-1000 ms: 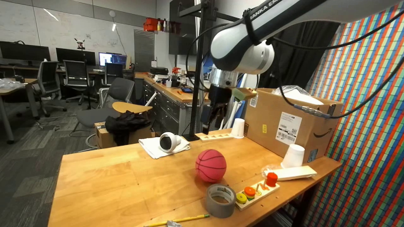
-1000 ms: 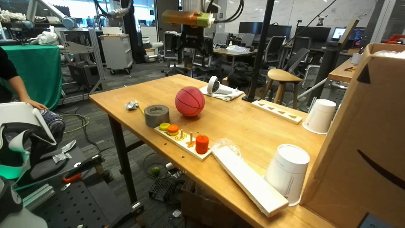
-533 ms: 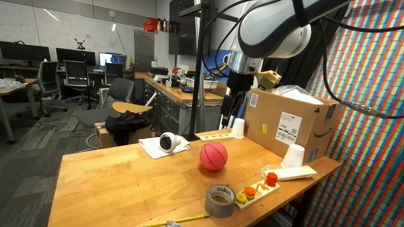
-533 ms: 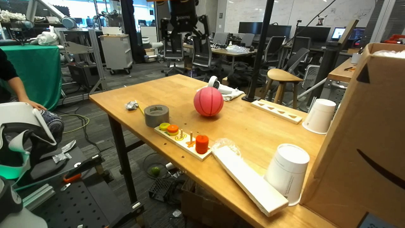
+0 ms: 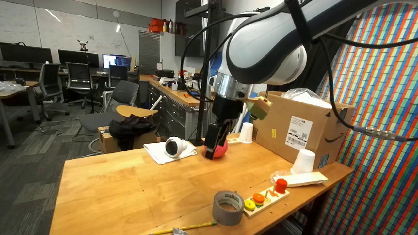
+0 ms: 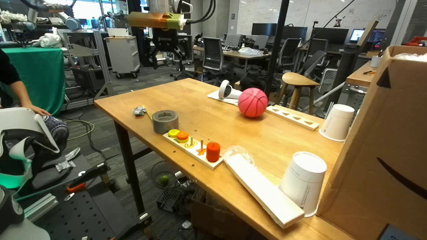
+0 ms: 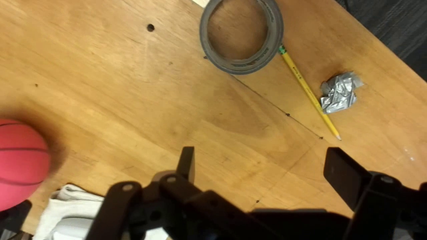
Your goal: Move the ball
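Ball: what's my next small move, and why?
Probably slide the end effector sideways until it hangs over the ball, before lowering: in the wrist view it stands wide open, but the ball lies outside its grasp, cut off by the left edge.

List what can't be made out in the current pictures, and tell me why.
Ball: in an exterior view, partly behind the end effector; in the wrist view, cut by the left edge.
White cloth: in the wrist view, partly covered by the end effector and cropped by the bottom edge.
Shipping label: print too small to read in an exterior view.
Person: face cut off by an exterior view's left edge.
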Controlling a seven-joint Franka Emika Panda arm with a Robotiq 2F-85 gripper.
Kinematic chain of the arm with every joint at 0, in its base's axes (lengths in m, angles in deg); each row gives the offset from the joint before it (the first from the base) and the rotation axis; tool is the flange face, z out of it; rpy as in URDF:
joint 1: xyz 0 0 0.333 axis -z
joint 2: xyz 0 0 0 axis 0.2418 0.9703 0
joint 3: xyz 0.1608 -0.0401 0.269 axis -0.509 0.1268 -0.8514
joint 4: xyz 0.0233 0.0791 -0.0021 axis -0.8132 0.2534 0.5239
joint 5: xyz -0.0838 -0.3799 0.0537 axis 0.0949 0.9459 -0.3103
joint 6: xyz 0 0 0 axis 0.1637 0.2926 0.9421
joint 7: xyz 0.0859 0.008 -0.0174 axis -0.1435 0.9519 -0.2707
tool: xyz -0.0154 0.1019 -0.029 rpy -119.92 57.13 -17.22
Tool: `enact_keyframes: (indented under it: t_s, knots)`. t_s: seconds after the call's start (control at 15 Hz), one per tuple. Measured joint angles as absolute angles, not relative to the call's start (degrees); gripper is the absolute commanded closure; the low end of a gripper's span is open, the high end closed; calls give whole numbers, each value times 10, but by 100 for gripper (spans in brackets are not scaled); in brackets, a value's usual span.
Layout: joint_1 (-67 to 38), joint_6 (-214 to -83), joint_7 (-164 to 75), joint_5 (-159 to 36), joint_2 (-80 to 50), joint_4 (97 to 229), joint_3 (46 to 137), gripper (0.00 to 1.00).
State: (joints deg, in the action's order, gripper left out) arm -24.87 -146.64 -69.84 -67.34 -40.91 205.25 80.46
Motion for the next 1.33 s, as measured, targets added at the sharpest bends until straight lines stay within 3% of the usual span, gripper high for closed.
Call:
enact_keyframes:
  t_s: [1.33]
  knots:
    - [-229,-1476,-797,-852,-247,1942,793,0]
